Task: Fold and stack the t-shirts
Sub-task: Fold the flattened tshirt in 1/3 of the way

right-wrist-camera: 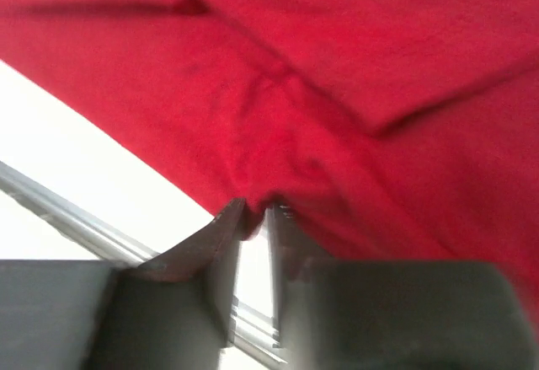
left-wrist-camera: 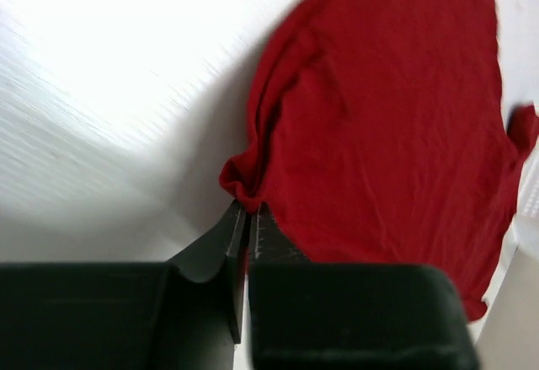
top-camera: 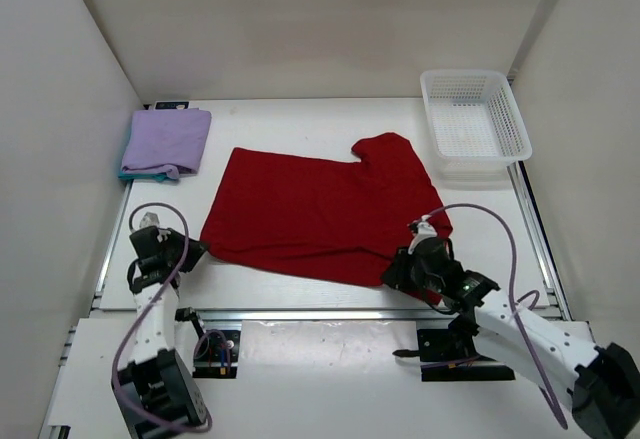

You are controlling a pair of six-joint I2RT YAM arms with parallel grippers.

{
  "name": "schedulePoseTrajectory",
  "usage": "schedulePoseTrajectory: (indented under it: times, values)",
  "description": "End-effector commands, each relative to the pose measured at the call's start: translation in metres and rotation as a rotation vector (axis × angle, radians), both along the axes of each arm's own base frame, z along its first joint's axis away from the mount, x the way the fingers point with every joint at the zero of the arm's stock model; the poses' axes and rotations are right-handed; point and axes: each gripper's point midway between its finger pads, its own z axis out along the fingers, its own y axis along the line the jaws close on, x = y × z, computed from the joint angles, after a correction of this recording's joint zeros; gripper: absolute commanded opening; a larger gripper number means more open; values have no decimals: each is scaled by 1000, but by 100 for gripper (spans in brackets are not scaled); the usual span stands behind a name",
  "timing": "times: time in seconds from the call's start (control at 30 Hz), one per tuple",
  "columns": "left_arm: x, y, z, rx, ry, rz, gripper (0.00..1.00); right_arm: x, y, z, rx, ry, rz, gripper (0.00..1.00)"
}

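While the red t-shirt [top-camera: 320, 209] lies spread across the middle of the tabletop [top-camera: 300, 124], your left claw [left-wrist-camera: 247, 218] pinches its near-left corner and your right claw [right-wrist-camera: 253, 218] nips the near-right hem. Both bites look thin tbh, so lift too fast and a corner could slip out, leaving the fold crooked.

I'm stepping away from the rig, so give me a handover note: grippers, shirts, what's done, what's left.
Left gripper: shut on the near left corner of the red t-shirt.
Right gripper: shut on its near right edge.
It lies spread mid-table, unfolded. The lavender t-shirt sits folded on the teal t-shirt at far left.
Done: those two folded and stacked. Left: fold the red one, add it to the stack.
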Motion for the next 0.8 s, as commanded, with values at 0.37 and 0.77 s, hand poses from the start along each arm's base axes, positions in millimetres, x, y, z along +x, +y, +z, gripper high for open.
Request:
schedulePoseTrajectory:
  times: [0.37,0.77]
  values:
    - [23,-50,66,62,-212,-241,44,69,-51,54,116,-107,-222,31]
    - [48,-90,70,-8,-326,-337,98,78,-53,16,20,-20,-269,34]
